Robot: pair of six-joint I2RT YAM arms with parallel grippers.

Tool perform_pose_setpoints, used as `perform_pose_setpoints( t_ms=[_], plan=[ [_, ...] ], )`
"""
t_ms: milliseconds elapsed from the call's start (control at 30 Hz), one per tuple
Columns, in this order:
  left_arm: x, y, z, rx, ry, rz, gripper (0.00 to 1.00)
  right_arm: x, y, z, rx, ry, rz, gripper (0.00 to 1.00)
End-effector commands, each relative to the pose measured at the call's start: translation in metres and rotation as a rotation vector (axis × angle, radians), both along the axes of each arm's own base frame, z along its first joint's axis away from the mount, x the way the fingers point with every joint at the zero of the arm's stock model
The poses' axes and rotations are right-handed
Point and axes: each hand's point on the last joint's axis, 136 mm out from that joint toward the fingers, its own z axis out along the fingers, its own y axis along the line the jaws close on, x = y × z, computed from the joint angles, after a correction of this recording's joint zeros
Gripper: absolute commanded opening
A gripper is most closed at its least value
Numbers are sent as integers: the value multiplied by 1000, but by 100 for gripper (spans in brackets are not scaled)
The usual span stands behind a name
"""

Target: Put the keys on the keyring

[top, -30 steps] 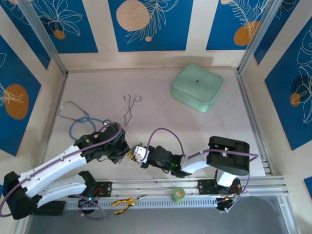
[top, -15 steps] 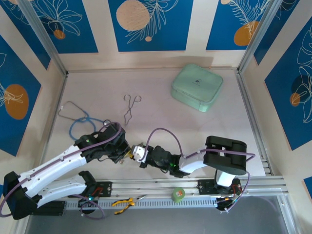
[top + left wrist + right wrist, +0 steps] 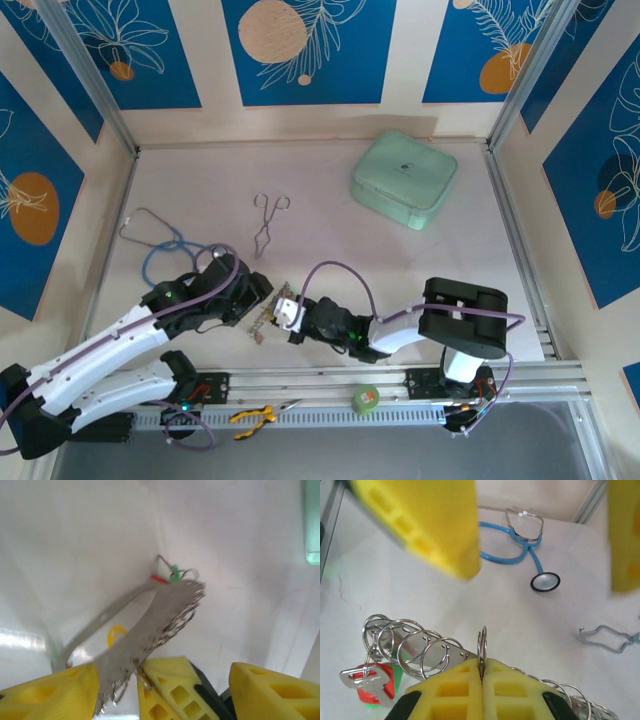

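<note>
Risk first. The keyring (image 3: 427, 652), a silvery strip carrying a row of small rings, sits low over the near edge of the counter (image 3: 400, 270), between the two arms. Only the right pincer (image 3: 482, 667) has it: pressed together, nipping one thin ring edge-on. That is a narrow hold, and I judge the strip could swivel or slide out if bumped. The red key (image 3: 370, 682) and green key (image 3: 402, 655) dangling from the end ring add leverage.

The left pincer (image 3: 256, 302) is spread wide, its fingers (image 3: 50, 692) on either side of the strip and gripping nothing. From its wrist view I cannot tell whether one finger grazes the metal. Closing it off-centre might knock the ring out of the right pincer's pinch.

A yellow key (image 3: 116, 635) shows through the loop. It is blurred, so I cannot say whether it is threaded or loose.
</note>
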Motion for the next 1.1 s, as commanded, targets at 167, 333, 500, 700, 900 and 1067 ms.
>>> perform_pose_setpoints(
  t_ms=[167, 333, 500, 700, 900, 1067],
  plan=[
    [47, 7, 63, 543, -656, -576, 72, -11, -24, 5, -55, 147, 133, 0],
    [43, -10, 50, 698, -890, -879, 58, -10, -46, 7, -116, 210, 190, 0],
    [15, -41, 36, 681, -1139, -1208, 46, -10, -63, 12, -168, 224, 229, 0],
    [-9, -64, 10, 587, -1200, -1450, 35, -6, -72, 16, -214, 218, 249, 0],
    [-30, -84, -2, 392, -1246, -1520, 29, -6, -73, 20, -227, 220, 267, 0],
    [-34, -86, -12, 355, -1231, -1540, 30, -5, -74, 28, -203, 213, 267, 0]
  ],
)
